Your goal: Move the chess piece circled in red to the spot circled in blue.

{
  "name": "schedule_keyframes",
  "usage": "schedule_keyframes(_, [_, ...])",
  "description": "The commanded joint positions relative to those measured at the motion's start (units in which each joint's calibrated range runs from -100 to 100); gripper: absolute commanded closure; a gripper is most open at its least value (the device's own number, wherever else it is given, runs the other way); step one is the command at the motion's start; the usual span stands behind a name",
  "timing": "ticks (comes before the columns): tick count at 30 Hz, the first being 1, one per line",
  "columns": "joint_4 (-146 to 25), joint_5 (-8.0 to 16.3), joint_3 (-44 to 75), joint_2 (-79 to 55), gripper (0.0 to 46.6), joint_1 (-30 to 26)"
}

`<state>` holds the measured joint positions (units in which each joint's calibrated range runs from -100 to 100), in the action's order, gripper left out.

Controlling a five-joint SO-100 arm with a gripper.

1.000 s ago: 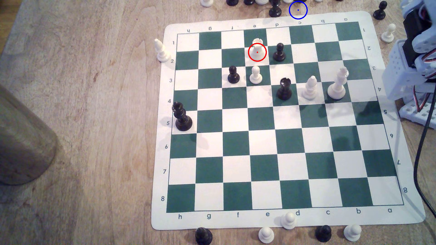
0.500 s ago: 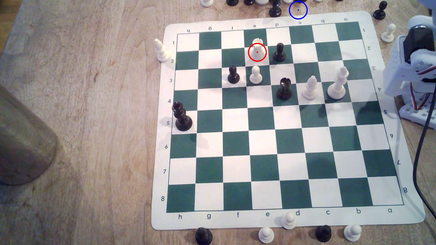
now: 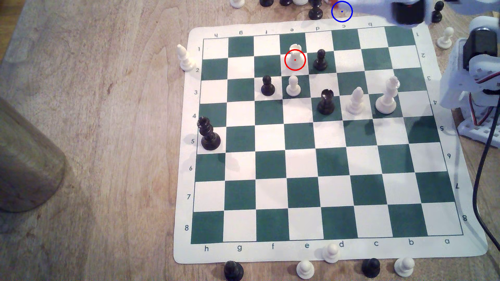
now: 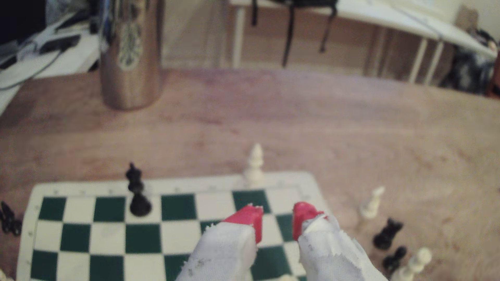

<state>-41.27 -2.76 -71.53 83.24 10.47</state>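
Reaching for the white rook (image 3: 295, 58) is the step in hand; it stands on a white square near the board's (image 3: 335, 250) far edge in the exterior view, with a black pawn (image 3: 320, 60) just beside it and a white pawn (image 3: 293, 86) near in front. The gripper (image 4: 276, 220) hangs above the board, its red-tipped jaws parted and empty; a straight descent between the neighbours seems wise. The blue-circled spot (image 3: 345, 16) lies on bare wood just past that far edge.
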Motion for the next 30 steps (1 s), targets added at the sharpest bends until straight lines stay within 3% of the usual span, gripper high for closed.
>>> schedule_keyframes(1, [-1.1,2.7,7.3,-7.3,38.5,1.7])
schedule_keyframes(8, [-1.1,5.3,16.4,-25.3,34.3,6.7])
schedule_keyframes(14, [-3.0,6.4,22.7,-34.3,31.8,7.6])
schedule_keyframes(30, [-4.1,6.7,31.5,-56.4,24.2,7.6])
